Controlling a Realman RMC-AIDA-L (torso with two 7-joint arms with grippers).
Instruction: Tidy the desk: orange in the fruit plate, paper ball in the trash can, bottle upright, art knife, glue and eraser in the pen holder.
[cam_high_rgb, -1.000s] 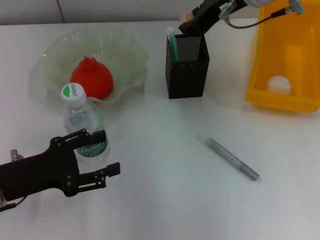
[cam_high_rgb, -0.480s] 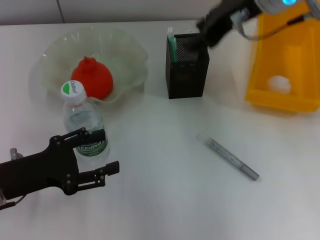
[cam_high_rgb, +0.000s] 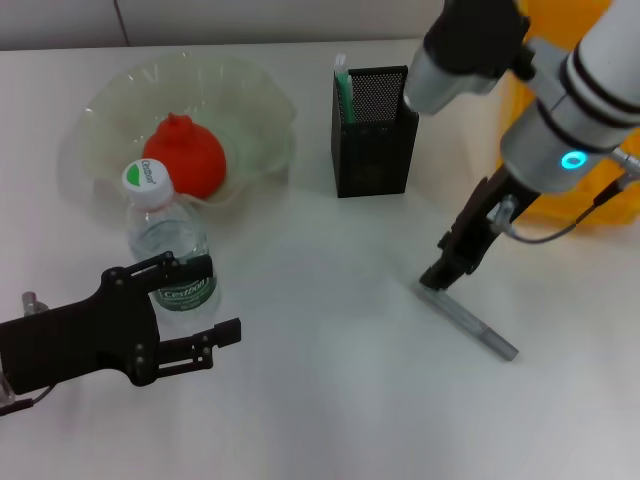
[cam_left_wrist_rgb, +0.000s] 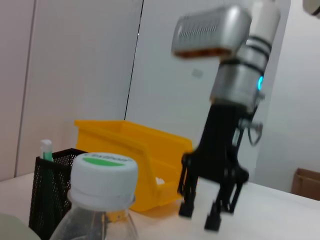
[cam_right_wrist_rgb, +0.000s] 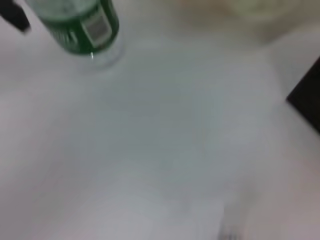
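The grey art knife lies on the white desk, right of centre. My right gripper hangs open and empty just over the knife's far end; the left wrist view shows its fingers spread apart. The bottle stands upright with its green-and-white cap up. My left gripper is open beside the bottle's label. The orange sits in the fruit plate. A green glue stick stands in the black mesh pen holder. The eraser is hidden; the paper ball shows inside the yellow bin in the left wrist view.
The yellow trash bin at the far right is mostly covered by my right arm; it also shows in the left wrist view. The blurred right wrist view shows the bottle and bare white desk.
My right arm has swung from above the pen holder down and forward to the art knife. The tan thing it held is gone from its fingers. My left arm has barely moved.
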